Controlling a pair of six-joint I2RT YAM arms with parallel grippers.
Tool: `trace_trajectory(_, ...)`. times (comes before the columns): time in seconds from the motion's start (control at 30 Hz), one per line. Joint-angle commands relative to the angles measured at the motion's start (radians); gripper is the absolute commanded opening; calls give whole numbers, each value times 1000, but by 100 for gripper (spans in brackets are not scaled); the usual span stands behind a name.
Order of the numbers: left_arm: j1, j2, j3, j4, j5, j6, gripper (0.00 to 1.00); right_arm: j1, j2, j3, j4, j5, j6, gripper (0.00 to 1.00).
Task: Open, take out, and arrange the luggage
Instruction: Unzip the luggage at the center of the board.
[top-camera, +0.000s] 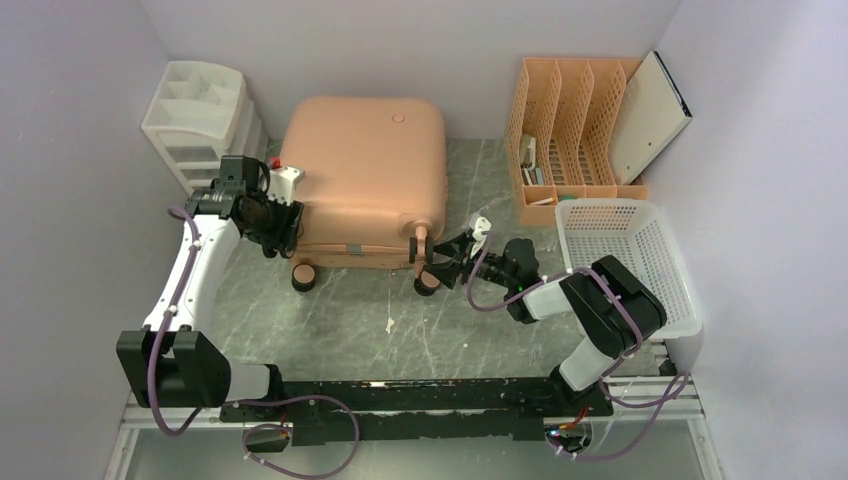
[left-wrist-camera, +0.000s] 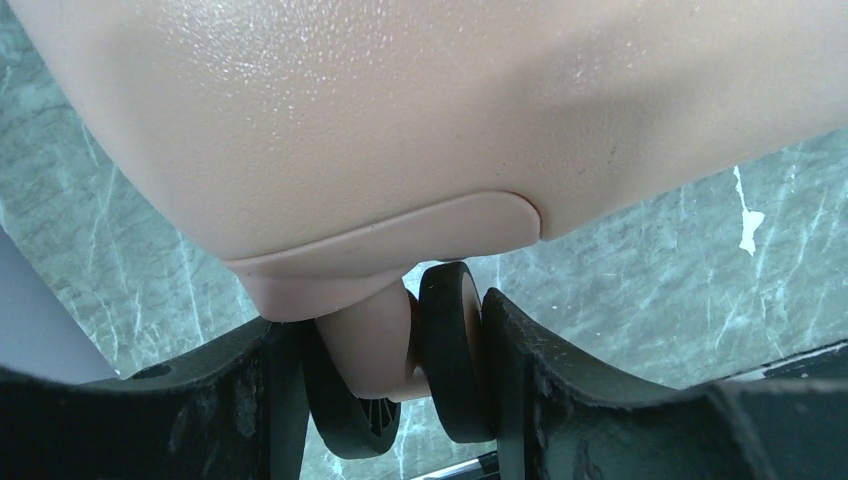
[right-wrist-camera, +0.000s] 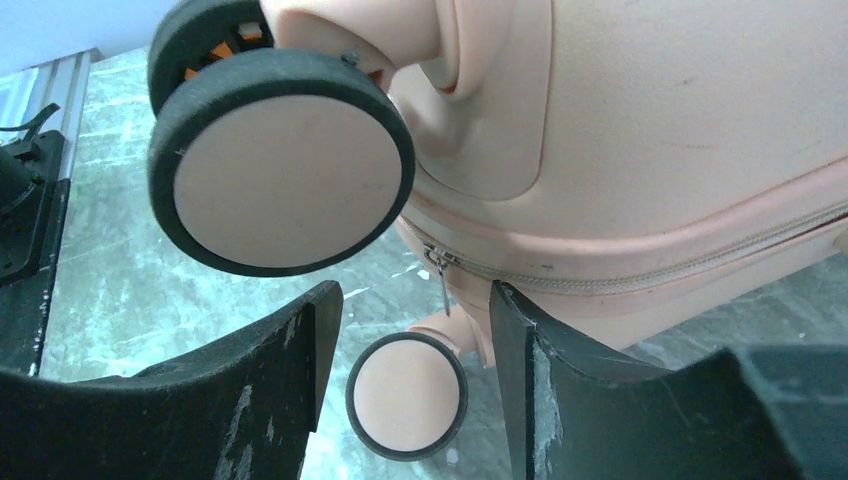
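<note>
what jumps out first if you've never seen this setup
The big salmon-pink luggage lies flat and closed mid-scene, wheels on its near side. The left pincer grips its near-left wheel; the right pincer stands open at the near-right wheels. An orange file rack stands back right.

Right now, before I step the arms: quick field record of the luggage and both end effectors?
luggage: closed, lying flat, wheels facing arms
zipper: shut where visible
left end effector: shut on left-corner wheel
right end effector: open, empty, facing right-corner wheels
nearby: file rack, white basket right; drawer unit left
</note>
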Motion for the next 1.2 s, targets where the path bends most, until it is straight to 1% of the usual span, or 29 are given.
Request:
trace_trajectory(0.0, -16, -18, 109, 13, 199, 27, 5, 6, -9, 10, 140, -28, -43, 60)
trace_trajectory(0.17, -15, -19, 117, 12, 249, 28, 5, 5, 23, 27, 115, 13, -23, 60)
trace_trajectory(0.23, -16, -24, 117, 16, 256, 27, 5, -10, 42, 38, 115, 29, 13, 60)
trace_trajectory(0.5, -15, -23, 135, 14, 293, 31, 5, -40, 139, 63, 181, -18, 117, 59)
trace_trajectory(0.57, -15, -28, 133, 19, 303, 30, 5, -51, 165, 75, 205, -57, 185, 59)
trace_trajectory(0.63, -15, -35, 126, 24, 309, 28, 5, -79, 192, 85, 265, -120, 286, 59)
trace_trajectory(0.7, -15, -38, 121, 30, 304, 27, 5, -114, 210, 87, 305, -143, 381, 59)
trace_trajectory(0.8, -16, -36, 122, 28, 302, 28, 5, -159, 220, 84, 313, -175, 433, 59)
trace_trajectory(1.0, -16, -21, 130, 26, 308, 27, 5, -163, 214, 77, 322, -243, 441, 57)
trace_trajectory(1.17, -16, -17, 136, 23, 307, 28, 5, -180, 177, 51, 246, -234, 381, 56)
